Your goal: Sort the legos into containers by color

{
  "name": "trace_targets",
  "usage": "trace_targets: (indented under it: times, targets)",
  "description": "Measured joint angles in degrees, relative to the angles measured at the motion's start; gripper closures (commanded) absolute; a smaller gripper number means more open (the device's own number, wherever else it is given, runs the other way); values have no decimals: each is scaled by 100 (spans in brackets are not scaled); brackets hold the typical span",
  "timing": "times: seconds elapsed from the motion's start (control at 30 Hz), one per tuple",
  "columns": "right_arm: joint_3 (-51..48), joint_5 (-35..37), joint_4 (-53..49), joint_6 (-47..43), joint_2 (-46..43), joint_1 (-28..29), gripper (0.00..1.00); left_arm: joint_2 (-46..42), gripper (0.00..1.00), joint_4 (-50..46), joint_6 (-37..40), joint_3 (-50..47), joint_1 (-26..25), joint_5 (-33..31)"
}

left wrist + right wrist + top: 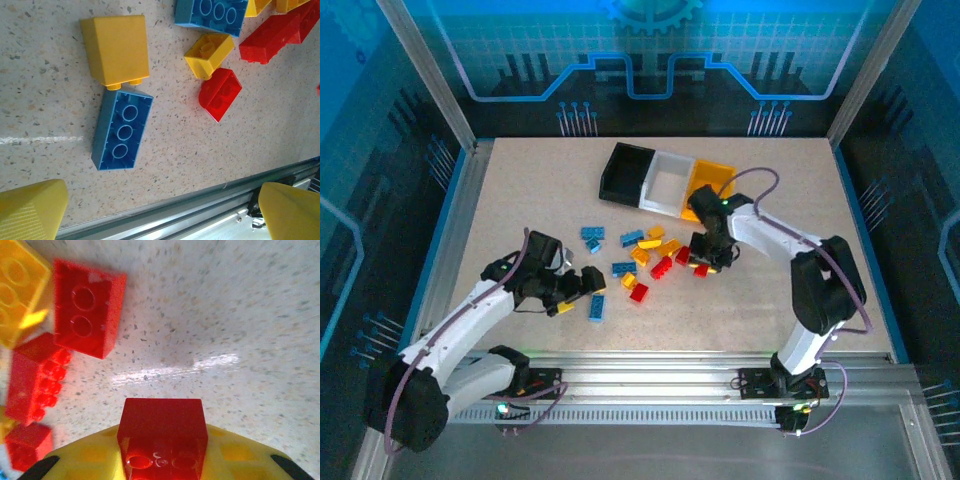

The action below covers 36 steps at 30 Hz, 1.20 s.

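1. While my right gripper point(704, 260) sits at the 3 o'clock edge of the legos point(640, 256) in the top view, it is closed in on a red lego point(163, 435). In the wrist view that brick is wedged between my yellow pads point(235, 460).
2. The held brick is clear of the table point(520, 200).
3. Right wrist view, 9 to 11 o'clock of the held brick: a two-hole red block point(87, 307), a red brick on its side point(37, 377), a small red piece point(27, 445) and a yellow brick point(17, 290) at the top-left corner.
4. My left gripper point(582, 290) is at 8 o'clock of the pile, spread all the way, nothing in it. In the wrist view the yellow fingertips point(30, 210) sit in the bottom corners, well apart, with bare table between.
5. Left wrist view: a blue lego point(122, 127) lies flat on the table. A yellow lego point(116, 50) touches its 12 o'clock end. At 2 o'clock, a small yellow lego point(209, 54) is just beside a small red lego point(220, 94).
6. The containers are at 12 o'clock of the pile, joined in a row from 9 to 3 o'clock: black bin point(625, 172), white bin point(665, 185), yellow-orange bin point(712, 178). My right arm crosses the yellow-orange one's near edge.
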Motion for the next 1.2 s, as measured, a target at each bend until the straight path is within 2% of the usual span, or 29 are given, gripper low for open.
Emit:
trace_targets:
  times: [0.23, 0.43, 0.57, 0.87, 1.1, 1.2]
  targets:
    - [1521, -2, -289, -254, 168, -761, 67, 17, 1, 122, -61, -50, 0, 59]
    - [3237, 4, -487, -501, 1134, -1239, 67, -212, 1, 125, -199, -184, 0, 59]
    - [3921, 4, -625, -568, 1786, -1412, 67, -433, 1, 48, -258, -212, 0, 55]
    - [4614, -46, -828, -581, 2848, -1480, 66, -831, 1, -262, -363, -330, 0, 46]
    - [4634, -87, -916, -577, 3051, -1475, 62, -1128, 1, -457, -431, -518, 0, 39]
    - [4666, -107, -922, -575, 3051, -1464, 57, -1141, 1, -476, -472, -518, 0, 39]
